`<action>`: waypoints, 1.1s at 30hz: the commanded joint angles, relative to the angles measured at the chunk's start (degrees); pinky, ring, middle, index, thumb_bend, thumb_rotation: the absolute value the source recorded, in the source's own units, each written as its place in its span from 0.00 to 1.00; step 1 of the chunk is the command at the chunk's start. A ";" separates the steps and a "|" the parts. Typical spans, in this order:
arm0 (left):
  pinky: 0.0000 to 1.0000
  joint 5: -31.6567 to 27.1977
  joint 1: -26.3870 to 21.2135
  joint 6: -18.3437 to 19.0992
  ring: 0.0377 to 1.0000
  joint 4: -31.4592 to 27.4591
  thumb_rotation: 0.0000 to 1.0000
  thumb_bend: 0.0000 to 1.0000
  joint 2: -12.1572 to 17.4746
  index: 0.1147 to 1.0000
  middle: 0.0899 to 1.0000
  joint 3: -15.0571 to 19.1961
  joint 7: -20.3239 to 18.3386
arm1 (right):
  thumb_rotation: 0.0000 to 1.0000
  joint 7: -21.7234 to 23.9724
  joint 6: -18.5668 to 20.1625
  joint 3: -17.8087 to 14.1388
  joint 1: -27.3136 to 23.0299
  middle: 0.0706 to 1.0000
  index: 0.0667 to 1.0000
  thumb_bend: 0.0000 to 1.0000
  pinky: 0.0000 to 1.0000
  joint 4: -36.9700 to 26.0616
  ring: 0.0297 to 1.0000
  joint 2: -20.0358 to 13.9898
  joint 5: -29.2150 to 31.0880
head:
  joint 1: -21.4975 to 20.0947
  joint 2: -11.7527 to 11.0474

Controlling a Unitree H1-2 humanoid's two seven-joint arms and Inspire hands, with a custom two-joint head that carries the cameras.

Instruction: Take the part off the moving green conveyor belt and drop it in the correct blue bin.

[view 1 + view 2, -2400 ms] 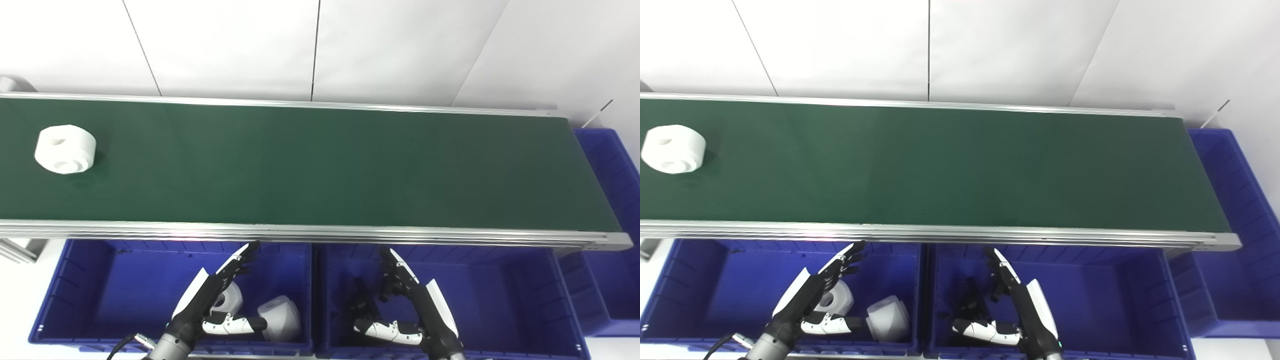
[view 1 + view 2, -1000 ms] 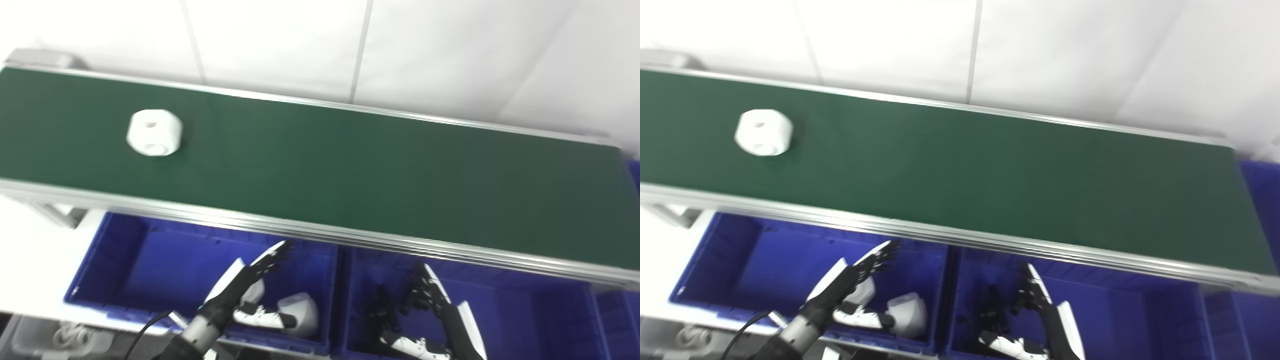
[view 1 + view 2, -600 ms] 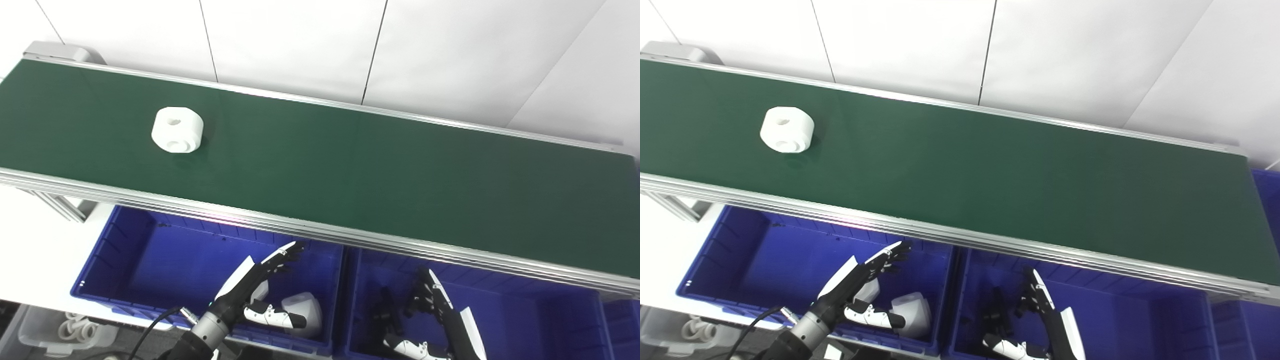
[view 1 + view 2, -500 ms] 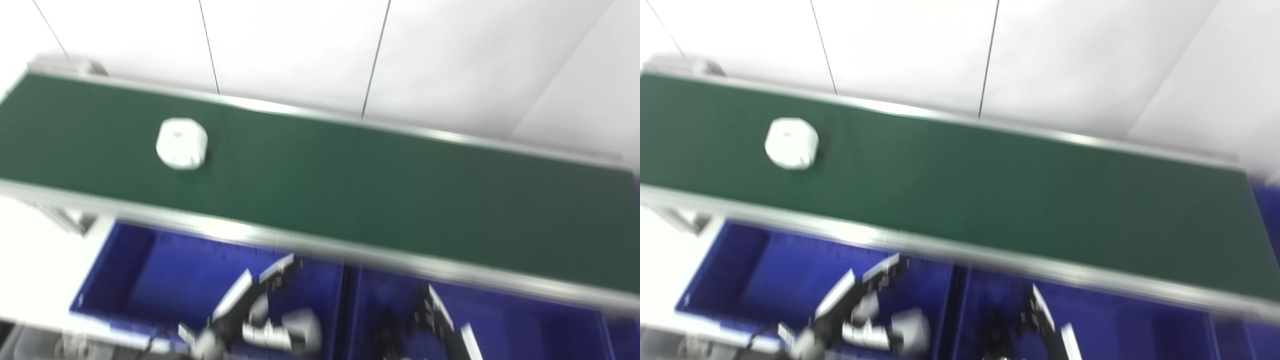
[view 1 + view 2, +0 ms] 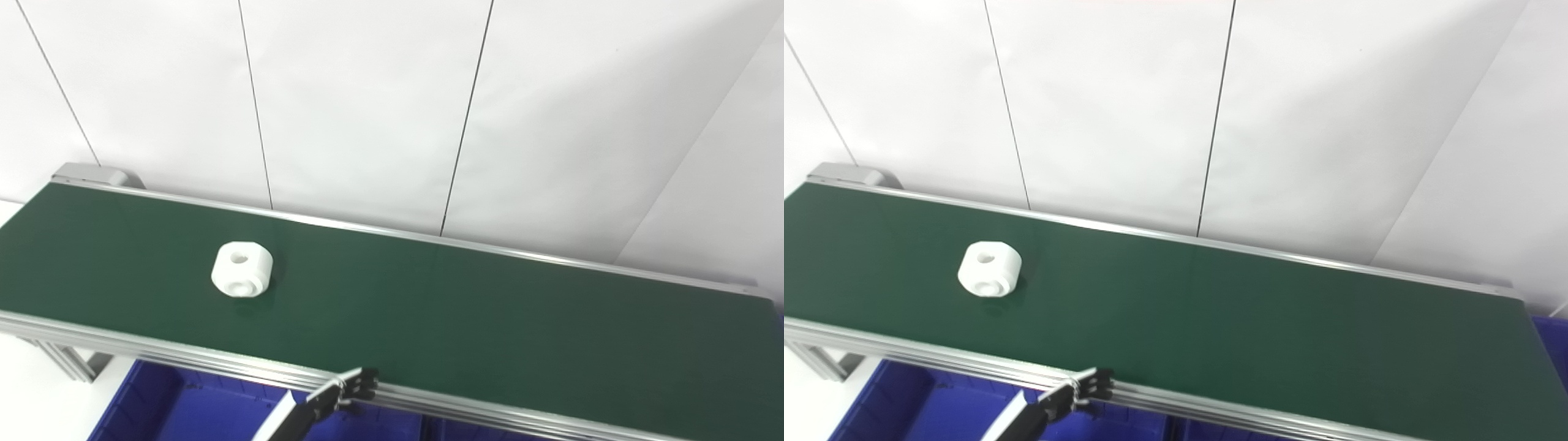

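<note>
The white part [image 5: 242, 269], a stubby ring with a hole on top, lay on the green belt [image 5: 465, 306] toward its left end, about midway between the front rail and the back. The left hand [image 5: 343, 392] reached up at the belt's front rail, well right of the part, fingertips at the rail; whether its fingers were apart or together could not be told. The right hand was out of view. A blue bin [image 5: 184, 410] showed below the rail.
</note>
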 commanded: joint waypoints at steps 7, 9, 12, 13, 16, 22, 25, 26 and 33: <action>0.71 -2.45 -2.98 -1.90 0.79 -6.67 0.46 0.95 0.98 0.83 0.84 6.27 -5.20 | 0.37 -1.61 -3.70 0.28 -0.96 0.89 0.92 0.89 0.75 0.24 0.85 -0.03 0.04 | 0.39 0.31; 0.71 -2.34 -3.58 -1.90 0.80 -7.16 0.46 0.94 0.98 0.84 0.85 7.40 -6.83 | 0.36 -1.70 -3.67 0.34 -1.10 0.88 0.91 0.89 0.71 0.37 0.83 -0.05 0.09 | 0.37 0.43; 0.72 -2.46 -4.55 -1.89 0.82 -7.15 0.45 0.93 0.59 0.83 0.86 8.76 -9.16 | 0.36 -1.92 -3.66 0.44 -1.27 0.88 0.91 0.89 0.72 0.34 0.83 -0.21 -0.16 | 0.36 0.75; 0.73 -2.84 -5.16 -1.89 0.82 -6.98 0.42 0.93 0.40 0.83 0.86 9.18 -10.02 | 0.36 -1.89 -3.66 0.45 -1.37 0.89 0.91 0.89 0.72 0.29 0.83 -0.27 -0.05 | 0.46 1.51; 0.74 -1.91 -7.09 -1.78 0.84 -6.26 0.38 0.91 -0.09 0.84 0.88 10.67 -11.59 | 0.36 -1.93 -3.67 0.42 -1.65 0.88 0.91 0.90 0.71 0.31 0.83 -0.33 0.09 | 0.85 2.25; 0.83 2.85 -11.56 1.34 0.92 -5.68 0.38 0.82 -0.20 0.90 0.95 14.13 -14.06 | 0.36 -2.06 -3.68 0.74 -2.41 0.89 0.91 0.90 0.76 0.10 0.86 -0.16 0.00 | 2.44 4.09; 0.87 6.33 -14.29 4.85 0.93 -5.77 0.37 0.79 0.00 0.92 0.96 15.62 -15.08 | 0.36 -2.13 -3.61 0.73 -2.71 0.88 0.91 0.90 0.72 0.08 0.83 0.04 -0.13 | 2.66 4.84; 0.88 7.14 -15.18 5.89 0.93 -5.78 0.35 0.78 0.05 0.92 0.96 16.01 -15.46 | 0.36 -2.15 -3.61 0.70 -2.77 0.88 0.91 0.90 0.71 0.08 0.82 0.15 -0.04 | 2.65 5.02; 0.88 9.57 -21.35 16.90 0.94 -6.02 0.13 0.75 -0.10 0.91 0.96 18.01 -18.77 | 0.36 -2.03 -3.61 0.65 -2.98 0.90 0.92 0.90 0.77 -0.26 0.87 0.31 0.81 | 3.05 5.96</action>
